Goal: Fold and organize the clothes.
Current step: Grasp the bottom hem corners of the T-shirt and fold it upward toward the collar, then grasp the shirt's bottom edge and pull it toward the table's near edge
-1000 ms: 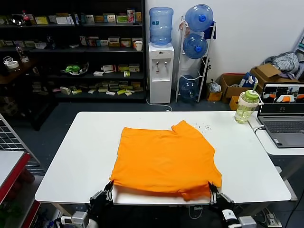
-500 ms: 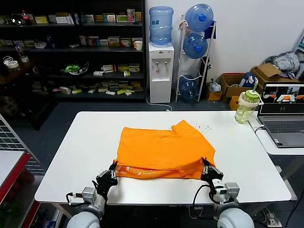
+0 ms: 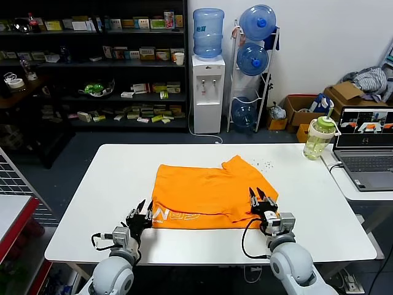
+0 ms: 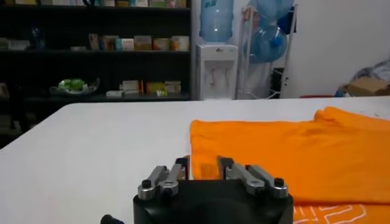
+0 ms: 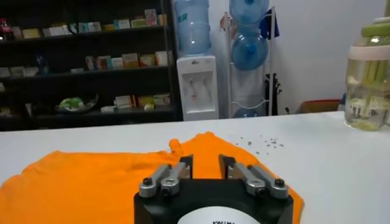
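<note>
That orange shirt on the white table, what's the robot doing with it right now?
The robot is folding the orange T-shirt on the white table. The shirt's far part lies doubled over toward the near side, short of the near edge, so white lettering shows along the front strip. The left gripper sits at the shirt's near left corner and the right gripper at its near right corner, both with jaws open and holding nothing.
</note>
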